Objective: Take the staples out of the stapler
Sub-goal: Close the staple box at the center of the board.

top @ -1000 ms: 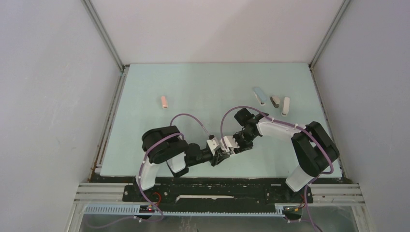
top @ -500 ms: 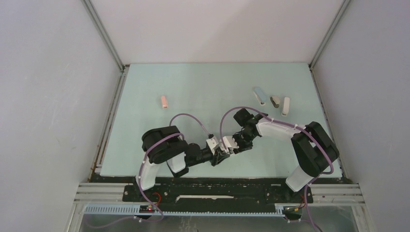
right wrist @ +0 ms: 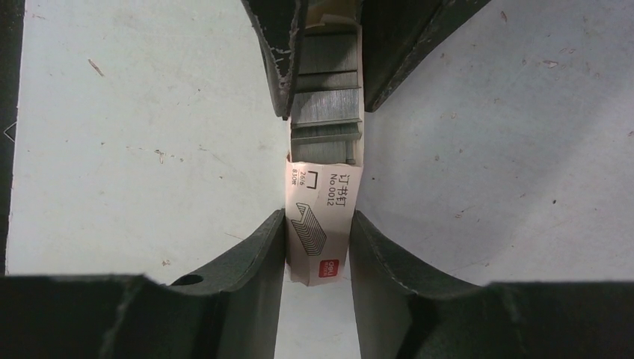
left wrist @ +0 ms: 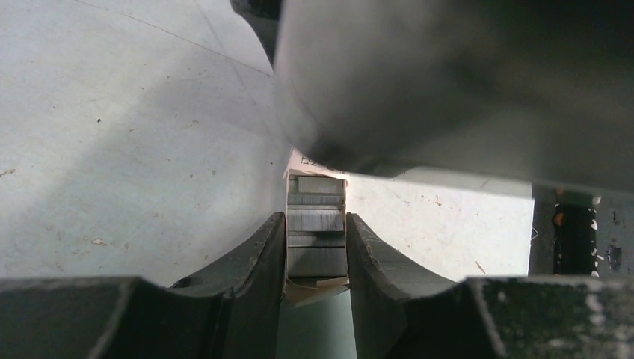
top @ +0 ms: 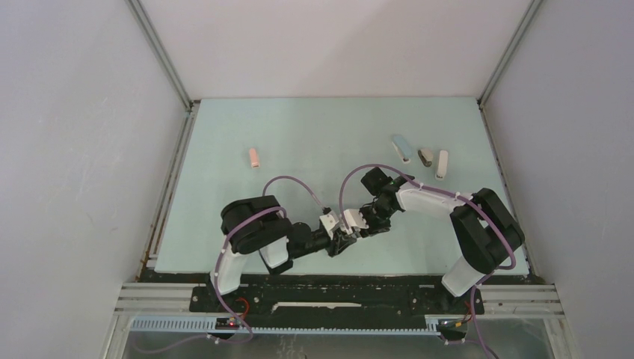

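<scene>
Bright even light, fg fingers [left wrist: 241, 278] blurry

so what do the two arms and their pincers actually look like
The left arm and right arm have bulky black joints and white links, each trailing a looping purple cable. The left pincer and right pincer have dark curved fingers on a white wrist block.

Notes pale green bench [top: 321, 127], boxed on three sides by plain white walls [top: 336, 45]. Finds aluminium rails [top: 163, 54] at rear corners and a slotted rail [top: 329, 327] along the near edge. Records even, diffuse light.
</scene>
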You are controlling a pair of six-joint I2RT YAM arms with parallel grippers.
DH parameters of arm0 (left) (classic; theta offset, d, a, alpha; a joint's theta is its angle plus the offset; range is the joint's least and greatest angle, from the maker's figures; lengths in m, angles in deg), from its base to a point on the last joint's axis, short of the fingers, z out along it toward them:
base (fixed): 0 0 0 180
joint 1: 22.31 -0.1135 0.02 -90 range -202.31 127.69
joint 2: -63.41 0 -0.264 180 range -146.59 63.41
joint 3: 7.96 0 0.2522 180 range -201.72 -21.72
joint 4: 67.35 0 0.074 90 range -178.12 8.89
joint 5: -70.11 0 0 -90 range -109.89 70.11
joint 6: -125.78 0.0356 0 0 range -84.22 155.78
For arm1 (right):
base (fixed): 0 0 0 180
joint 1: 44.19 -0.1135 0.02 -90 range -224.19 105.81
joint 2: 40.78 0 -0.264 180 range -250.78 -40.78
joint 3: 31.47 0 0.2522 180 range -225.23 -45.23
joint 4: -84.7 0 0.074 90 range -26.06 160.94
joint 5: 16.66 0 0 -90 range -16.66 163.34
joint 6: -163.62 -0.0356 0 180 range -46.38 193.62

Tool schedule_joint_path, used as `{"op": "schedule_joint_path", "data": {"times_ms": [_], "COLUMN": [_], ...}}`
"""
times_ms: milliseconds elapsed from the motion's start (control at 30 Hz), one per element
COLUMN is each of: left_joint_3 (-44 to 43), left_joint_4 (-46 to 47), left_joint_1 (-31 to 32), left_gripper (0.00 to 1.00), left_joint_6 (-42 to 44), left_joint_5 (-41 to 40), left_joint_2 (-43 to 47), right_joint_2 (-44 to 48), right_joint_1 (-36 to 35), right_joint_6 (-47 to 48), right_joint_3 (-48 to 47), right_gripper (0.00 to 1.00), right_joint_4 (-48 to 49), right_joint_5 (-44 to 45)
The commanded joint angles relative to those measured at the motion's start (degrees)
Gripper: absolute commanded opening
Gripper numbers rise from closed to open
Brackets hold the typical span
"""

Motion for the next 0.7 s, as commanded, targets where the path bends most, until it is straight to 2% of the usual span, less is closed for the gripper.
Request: {"op": "schedule_joint_path", "data": {"times_ms": [0, 367, 500, 667], "left_joint_3": [-0.09, 3.05, 5.21, 7.98], "left_joint_4": [-1.92, -1.93, -1.94, -1.96], "left_joint_1": [0.74, 0.70, 0.70, 0.69], "left_gripper": [0.42, 0.58, 0.64, 0.65], "left_joint_6": [-0.15, -0.33, -0.32, -0.45], "left_joint_5": [-2.22, -4.94, -7.54, -9.40], "left_joint_2": [-3.70, 2.25, 6.30, 10.47], "right_joint_2": [0.18, 4.64, 6.06, 8.32], "right_joint_1": [-1.97, 1.99, 3.27, 4.46], "right_joint_6": [-0.96, -0.74, 0.19, 1.11], "right_joint_3": [-0.41, -0.42, -0.41, -0.42], "right_gripper": [0.47, 0.68, 0.71, 0.71], "right_joint_4": [2.15, 1.33, 0.10, -1.80], "right_joint_5": [-4.69, -7.02, -7.49, -8.08]}}
